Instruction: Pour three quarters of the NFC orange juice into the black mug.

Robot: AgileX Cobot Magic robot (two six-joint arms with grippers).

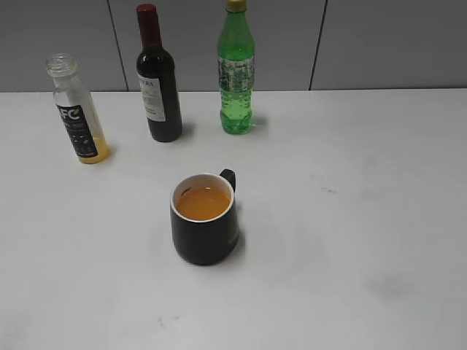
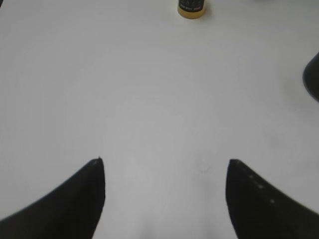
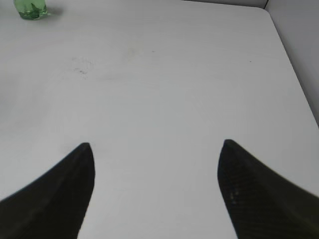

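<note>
Most of the juice now sits in the black mug (image 1: 205,219) on the counter (image 1: 350,240).
NFC orange juice (image 1: 77,109) stands upright behind-left of the mug, apparently uncapped; left pincer (image 2: 164,162) and right pincer (image 3: 157,145) gape empty; best leave both clear.

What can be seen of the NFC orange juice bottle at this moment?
The NFC orange juice bottle is slim clear plastic with a black label and a wide, uncapped neck. It stands upright at the table's back left, apart from the dark wine bottle. Only a shallow layer of orange liquid remains at its base. Nothing grips it; the left wrist view shows just its base.
</note>
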